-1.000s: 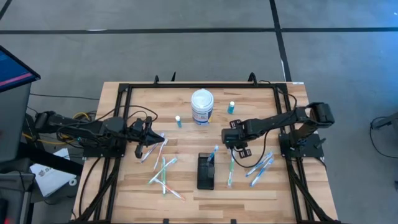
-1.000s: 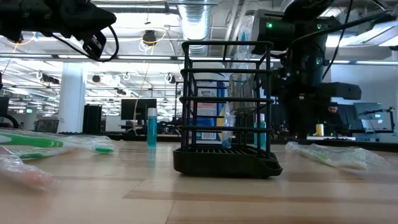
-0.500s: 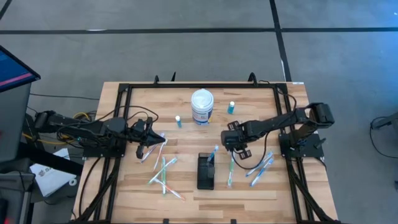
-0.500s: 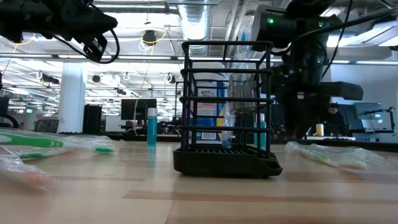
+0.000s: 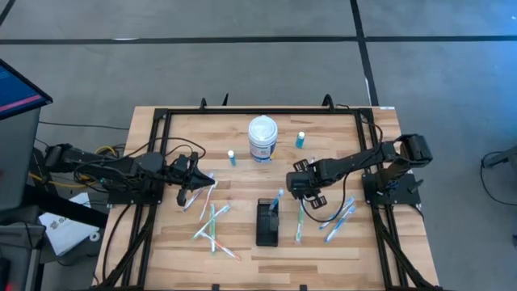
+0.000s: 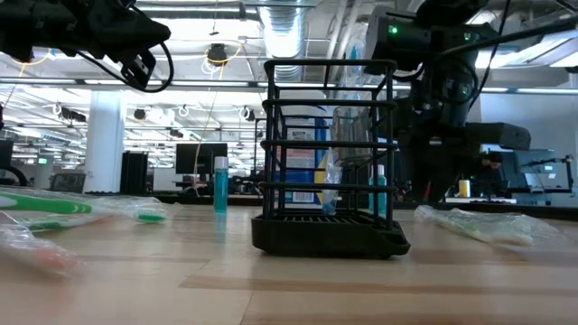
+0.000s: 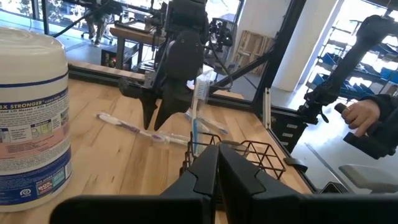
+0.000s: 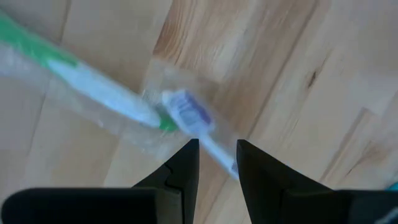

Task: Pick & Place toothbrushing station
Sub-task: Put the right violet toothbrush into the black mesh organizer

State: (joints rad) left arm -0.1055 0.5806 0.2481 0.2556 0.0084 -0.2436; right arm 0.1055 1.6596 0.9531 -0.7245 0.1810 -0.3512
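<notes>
**Wire holder stands untouched near the table's front**

The toothbrushing station (image 5: 267,223) sits at 6 o'clock from the white tub (image 5: 262,138). It looks light, rigid; grip a top rim wire. Right gripper (image 5: 310,196), at its 1 o'clock, is parted above a wrapped toothbrush (image 8: 118,99), gripping nothing. Left gripper (image 5: 185,196) is closed, empty.
</notes>
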